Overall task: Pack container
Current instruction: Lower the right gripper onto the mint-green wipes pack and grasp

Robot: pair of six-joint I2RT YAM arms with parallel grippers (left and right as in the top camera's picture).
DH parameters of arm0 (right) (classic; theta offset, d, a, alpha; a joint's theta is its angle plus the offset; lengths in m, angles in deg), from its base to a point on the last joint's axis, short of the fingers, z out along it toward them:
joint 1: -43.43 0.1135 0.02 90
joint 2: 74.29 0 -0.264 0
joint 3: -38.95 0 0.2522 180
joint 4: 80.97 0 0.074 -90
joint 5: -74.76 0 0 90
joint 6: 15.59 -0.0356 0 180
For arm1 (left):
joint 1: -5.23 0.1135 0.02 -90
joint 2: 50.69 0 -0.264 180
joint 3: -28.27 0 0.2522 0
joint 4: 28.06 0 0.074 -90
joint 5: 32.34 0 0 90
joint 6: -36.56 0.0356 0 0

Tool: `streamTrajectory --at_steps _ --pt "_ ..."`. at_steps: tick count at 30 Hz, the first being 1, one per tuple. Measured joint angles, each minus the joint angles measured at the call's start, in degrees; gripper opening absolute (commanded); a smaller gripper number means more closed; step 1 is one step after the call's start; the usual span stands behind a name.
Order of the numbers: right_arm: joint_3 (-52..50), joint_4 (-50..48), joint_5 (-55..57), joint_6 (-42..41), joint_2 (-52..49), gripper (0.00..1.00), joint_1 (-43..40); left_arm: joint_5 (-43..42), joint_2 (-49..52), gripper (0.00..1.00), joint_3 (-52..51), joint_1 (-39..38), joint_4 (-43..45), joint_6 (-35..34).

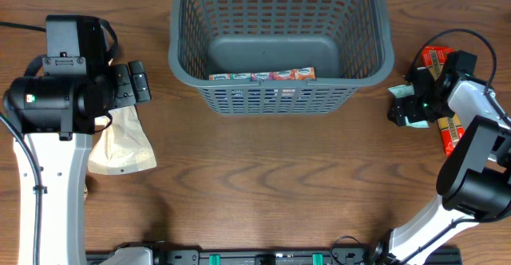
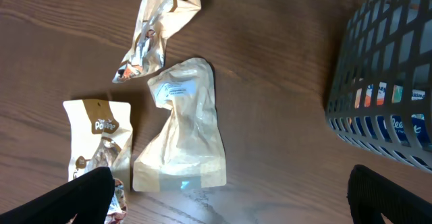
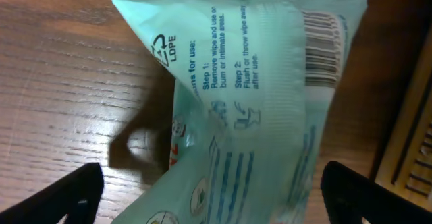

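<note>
Evidently the packing has begun. The container (image 1: pixel 239 99) stands at the far middle of the tabletop (image 1: pixel 263 177), with several colourful packets (image 1: pixel 263 76) on its floor, against the near wall. The left tool (image 2: pixel 229 173) hangs wide open and empty above three pouches (image 2: pixel 182 129), which lie well left of the container. The right tool (image 3: pixel 212 169), near the right edge, straddles a teal wipes pack (image 3: pixel 270 82). Its fingers are spread either side and not visibly pressing, so I judge nothing is held. A red-and-gold packet lies just beside it. The wipes, pouches and red-and-gold packet are all yet to go in.
</note>
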Motion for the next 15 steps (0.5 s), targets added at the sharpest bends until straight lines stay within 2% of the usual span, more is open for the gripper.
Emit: streamTrajectory --at_steps 8,10,13,15 --pt "0.0 -0.39 -0.02 -1.27 -0.55 0.54 0.0 0.0 0.0 1.0 0.0 0.0 0.0 0.0" --pt "0.0 -0.39 -0.09 -1.84 -0.55 0.5 0.0 0.0 0.0 1.0 0.0 0.0 0.0 0.0" --pt "0.0 -0.39 -0.26 -2.25 -0.55 0.29 -0.02 0.0 0.0 1.0 0.0 0.0 0.0 0.0" --pt "0.0 -0.42 -0.37 -2.95 -0.55 0.21 0.0 0.0 0.0 1.0 0.0 0.0 0.0 0.0"
